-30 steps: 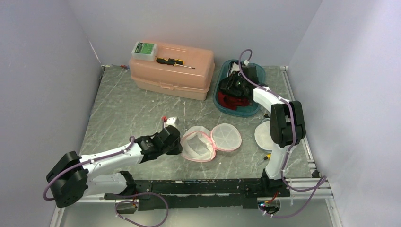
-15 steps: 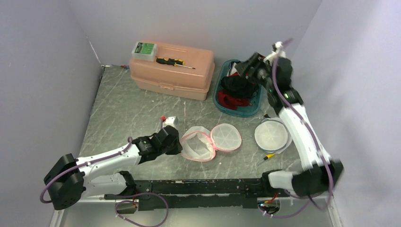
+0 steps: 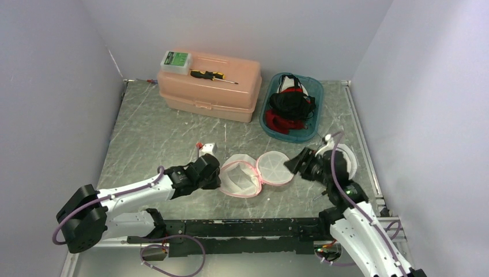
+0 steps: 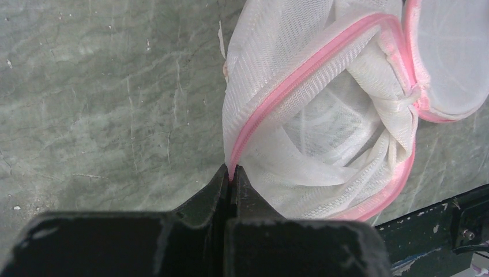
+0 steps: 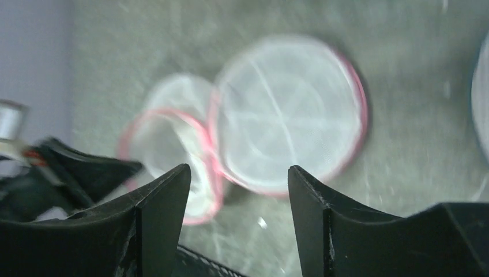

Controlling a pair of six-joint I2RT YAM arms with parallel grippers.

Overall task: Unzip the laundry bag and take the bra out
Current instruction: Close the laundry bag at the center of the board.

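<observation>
Grey marbled table (image 3: 155, 133): laundry bag (image 3: 242, 179), toolbox (image 3: 210, 92), teal tray (image 3: 286, 139).

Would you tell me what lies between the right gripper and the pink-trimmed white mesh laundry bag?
Nothing: the top external view shows no gap between the right gripper and the pink-trimmed white mesh laundry bag.

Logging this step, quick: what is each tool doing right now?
Left tool: closed on the pink-zippered white mesh laundry bag.
Right tool: open, holding nothing.
</observation>
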